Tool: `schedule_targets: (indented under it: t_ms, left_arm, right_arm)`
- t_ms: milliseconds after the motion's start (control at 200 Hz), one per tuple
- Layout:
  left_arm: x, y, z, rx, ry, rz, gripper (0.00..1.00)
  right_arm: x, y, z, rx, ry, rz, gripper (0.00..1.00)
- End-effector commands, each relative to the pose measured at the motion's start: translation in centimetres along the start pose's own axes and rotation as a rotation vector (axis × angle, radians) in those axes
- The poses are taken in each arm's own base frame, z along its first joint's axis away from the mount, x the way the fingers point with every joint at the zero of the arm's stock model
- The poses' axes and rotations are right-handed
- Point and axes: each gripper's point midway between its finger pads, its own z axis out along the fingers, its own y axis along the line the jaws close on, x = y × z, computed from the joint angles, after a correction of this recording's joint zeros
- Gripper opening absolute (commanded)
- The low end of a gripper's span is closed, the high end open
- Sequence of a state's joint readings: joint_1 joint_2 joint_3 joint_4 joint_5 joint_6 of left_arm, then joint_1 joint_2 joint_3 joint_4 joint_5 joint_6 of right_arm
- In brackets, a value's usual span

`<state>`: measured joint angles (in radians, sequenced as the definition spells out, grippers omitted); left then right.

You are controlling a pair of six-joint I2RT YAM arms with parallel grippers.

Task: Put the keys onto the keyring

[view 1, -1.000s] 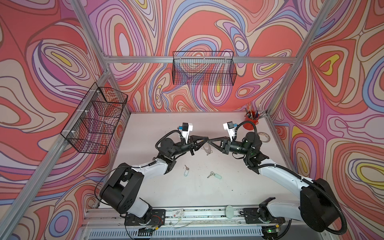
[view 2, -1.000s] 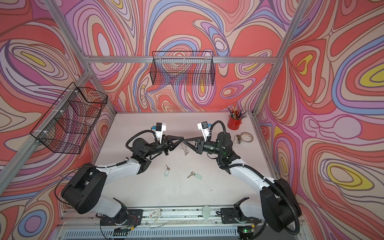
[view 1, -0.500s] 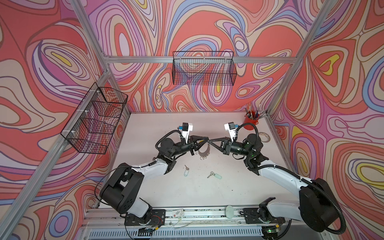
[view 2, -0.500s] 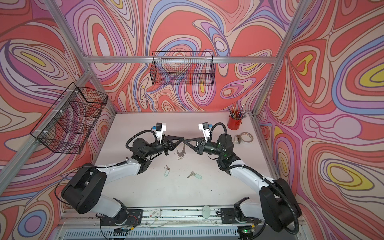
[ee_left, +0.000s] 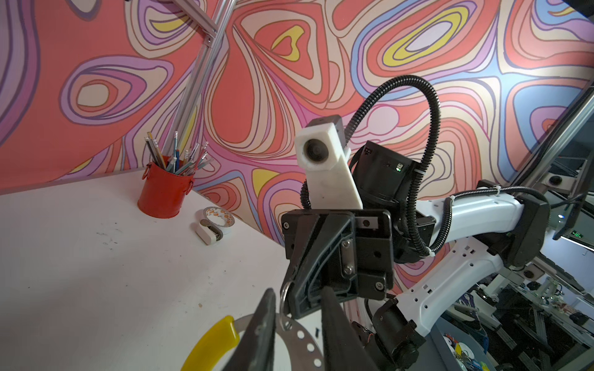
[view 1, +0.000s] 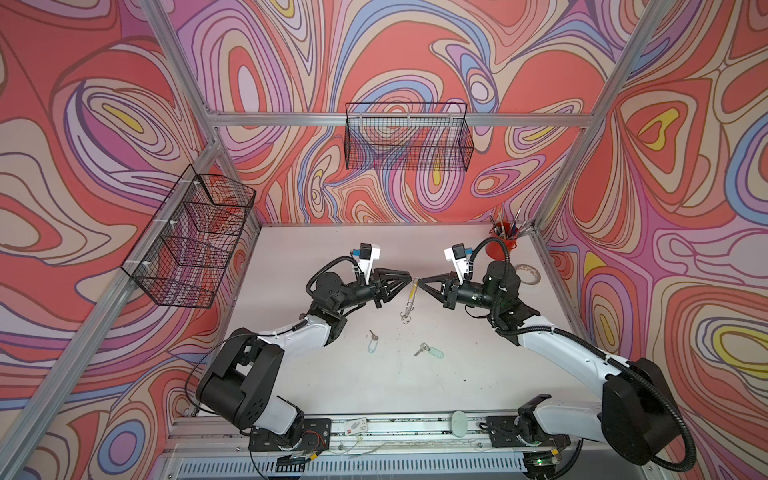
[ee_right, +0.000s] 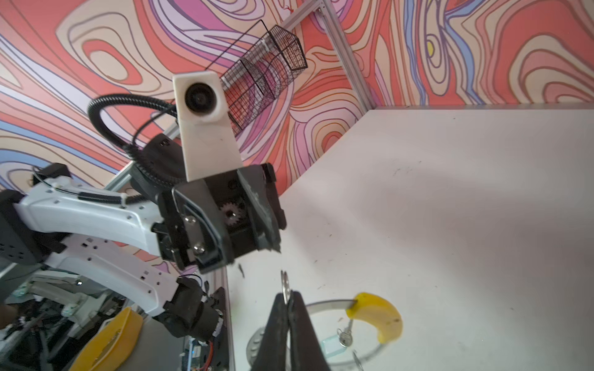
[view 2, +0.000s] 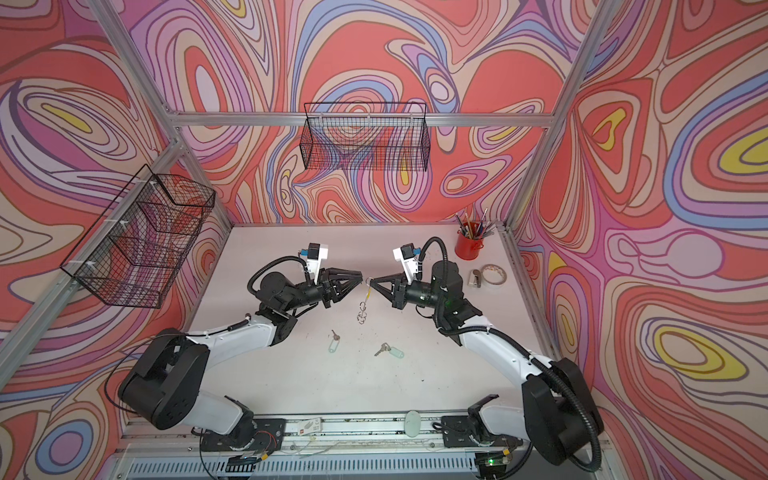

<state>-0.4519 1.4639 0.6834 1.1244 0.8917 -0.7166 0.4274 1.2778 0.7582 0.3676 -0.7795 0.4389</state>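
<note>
Keyring (view 1: 409,296): 1. It hangs clear of the table (view 1: 286,262), pinched at its top by the right gripper (view 1: 417,282), whose jaws are closed tight on it. It is probably held aloft so its loops stay reachable.
Yellow sleeve (ee_right: 382,316): 1.
Left gripper (view 1: 404,280): jaws partly apart beside the keyring, clamping nothing. It is probably free to fetch a key.
Keys: 2, left key (view 1: 373,341) and right key (view 1: 430,352). Both lie flat on the table between the arms, neither threaded.
Baskets (view 1: 191,241): 2.
Pencil pot (view 1: 500,249): 1.
Tape roll (view 1: 528,274): 1.
</note>
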Motion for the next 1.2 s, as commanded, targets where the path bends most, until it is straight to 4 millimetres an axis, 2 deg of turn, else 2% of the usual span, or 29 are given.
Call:
schedule_targets:
  t_ms: [0,110,175,240,341,406,541,751,916,1047,1197]
  left_arm:
    - [-0.2,-1.2,-1.4,-0.01,0.068,0.042,0.42]
    - [1.0,-1.4,-2.4,-0.081,0.197,0.145,0.5]
    - [2.9,-0.9,-3.4,-0.146,0.338,0.203,0.51]
    - [3.9,-0.7,-4.4,-0.179,0.441,0.341,0.5]
    - [5.5,-1.2,-5.0,-0.126,0.567,0.574,0.48]
    - [5.3,-1.0,-4.5,-0.121,0.588,0.652,0.46]
    - [4.3,0.0,-3.1,-0.109,0.595,0.703,0.44]
    - [5.6,0.2,-1.3,-0.031,0.69,0.793,0.4]
    - [6.2,0.7,-0.8,-0.014,0.709,0.805,0.33]
    - [7.3,0.7,-0.5,0.01,0.742,0.811,0.32]
    - [7.1,0.6,0.2,0.016,0.707,0.801,0.29]
  right_arm:
    - [0.2,-1.4,0.1,0.077,0.048,-0.122,0.0]
    - [0.7,-1.4,-0.2,0.082,0.05,-0.23,0.0]
    - [0.8,-1.4,-0.6,0.098,0.042,-0.32,0.0]
    - [1.3,-1.5,-0.9,0.109,0.051,-0.396,0.0]
    - [1.8,-1.5,-1.1,0.107,0.063,-0.475,0.0]
    - [2.2,-1.5,-1.1,0.102,0.072,-0.518,0.0]
    - [3.1,-1.0,-0.6,0.085,0.117,-0.598,0.0]
    - [4.7,-0.7,0.1,0.076,0.191,-0.674,0.0]
    - [4.6,-0.3,0.2,0.061,0.179,-0.689,0.0]
    - [4.9,-0.2,0.2,0.052,0.184,-0.69,0.0]
    - [4.9,0.1,0.2,0.04,0.178,-0.694,0.0]
